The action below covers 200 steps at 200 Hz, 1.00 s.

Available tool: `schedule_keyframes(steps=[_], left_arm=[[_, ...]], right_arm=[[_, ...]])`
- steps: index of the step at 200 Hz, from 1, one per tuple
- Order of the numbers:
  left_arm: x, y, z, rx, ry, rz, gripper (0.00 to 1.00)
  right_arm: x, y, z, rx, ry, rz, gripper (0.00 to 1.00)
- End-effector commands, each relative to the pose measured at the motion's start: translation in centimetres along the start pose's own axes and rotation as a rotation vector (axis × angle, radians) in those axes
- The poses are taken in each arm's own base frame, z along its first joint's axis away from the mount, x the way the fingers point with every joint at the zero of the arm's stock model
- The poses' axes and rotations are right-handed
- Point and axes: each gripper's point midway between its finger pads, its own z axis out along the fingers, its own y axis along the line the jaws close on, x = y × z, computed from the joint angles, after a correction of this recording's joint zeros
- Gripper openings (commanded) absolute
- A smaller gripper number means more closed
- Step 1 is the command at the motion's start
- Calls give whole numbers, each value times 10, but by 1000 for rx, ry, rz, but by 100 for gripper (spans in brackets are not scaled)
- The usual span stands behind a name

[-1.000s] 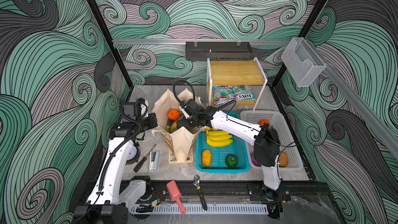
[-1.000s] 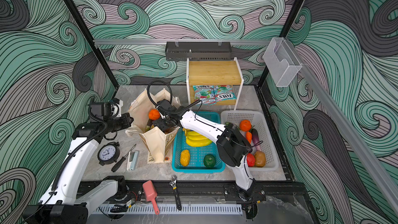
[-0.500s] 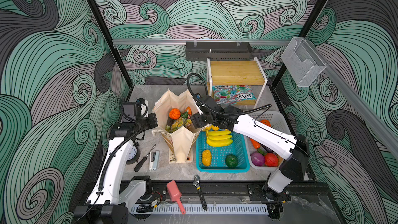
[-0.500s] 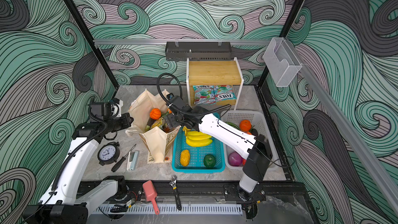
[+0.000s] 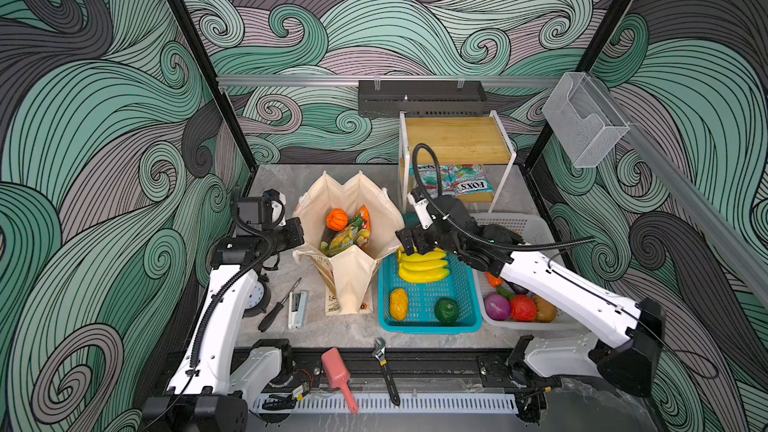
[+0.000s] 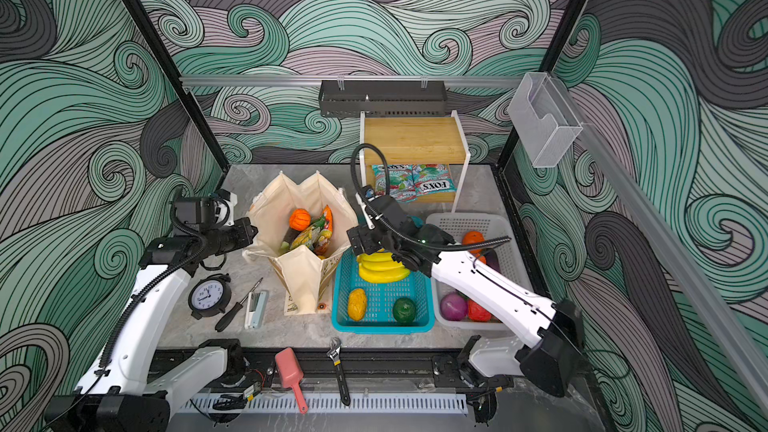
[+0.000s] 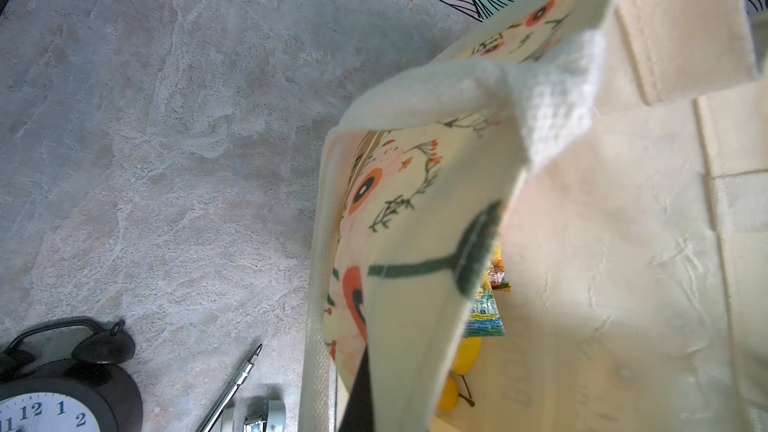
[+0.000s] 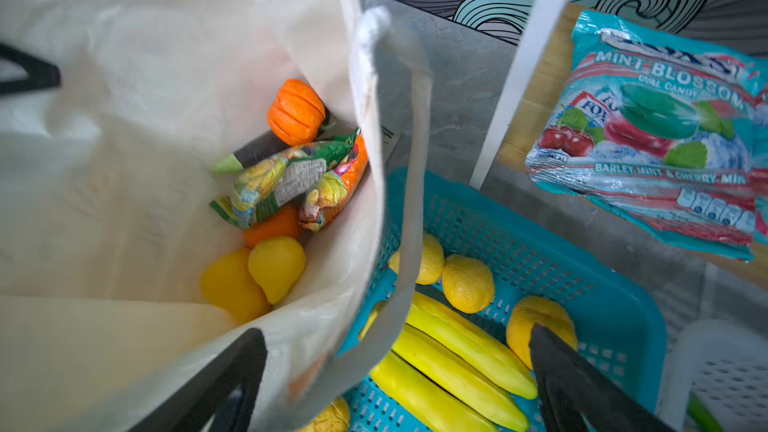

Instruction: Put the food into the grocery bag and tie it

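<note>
Grey marbled tabletop (image 5: 353, 338) within wave-patterned walls. Near right, a teal plastic basket (image 5: 428, 328) holds bananas (image 5: 422, 270). Just left of it stands the cream canvas floral tote (image 5: 349, 280), mouth open, holding the ribbed orange toy fruit (image 5: 336, 219), 2 glossy candy packets (image 8: 286, 180) and yellow toy fruit (image 8: 274, 268). The left gripper (image 5: 298, 235) is clamped on its left rim; the right gripper (image 8: 397, 336), jaws apart, straddles its right wall and white handle (image 8: 415, 201). Closing there may pinch wall with handle, or drag the soft tote over and spill food.
</note>
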Motion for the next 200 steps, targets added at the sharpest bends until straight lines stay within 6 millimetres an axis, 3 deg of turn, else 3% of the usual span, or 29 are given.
schedule_keyframes(steps=[1, 30, 53, 79, 87, 104, 123, 150, 178, 200], left_arm=[[3, -3, 1, 13, 9, 12, 0], [1, -4, -1, 17, 1, 13, 0], [2, -2, 0, 11, 7, 13, 0], [1, -1, 0, 4, 1, 11, 0], [-1, -1, -1, 1, -3, 10, 0], [-5, -4, -6, 8, -21, -5, 0], [-13, -14, -15, 42, -43, -25, 0], [-28, -25, -36, 56, -78, -24, 0], [-50, -32, -65, 41, -156, -6, 0], [-63, -32, -79, 6, -183, -11, 0]], right_arm=[[-9, 16, 4, -259, 17, 304, 95], [-4, 33, 16, -336, 37, 368, 92], [-2, 49, 20, -340, 42, 319, 90], [5, 45, 32, -273, 95, 315, 66], [15, 37, 35, -205, 133, 300, 59], [17, 23, 34, -90, 132, 238, 47], [5, 27, 24, -116, 94, 225, 33], [-17, 29, 7, -128, 22, 198, 27], [-40, 35, -6, -155, -20, 153, 3], [-57, 37, -15, -152, -50, 137, 0]])
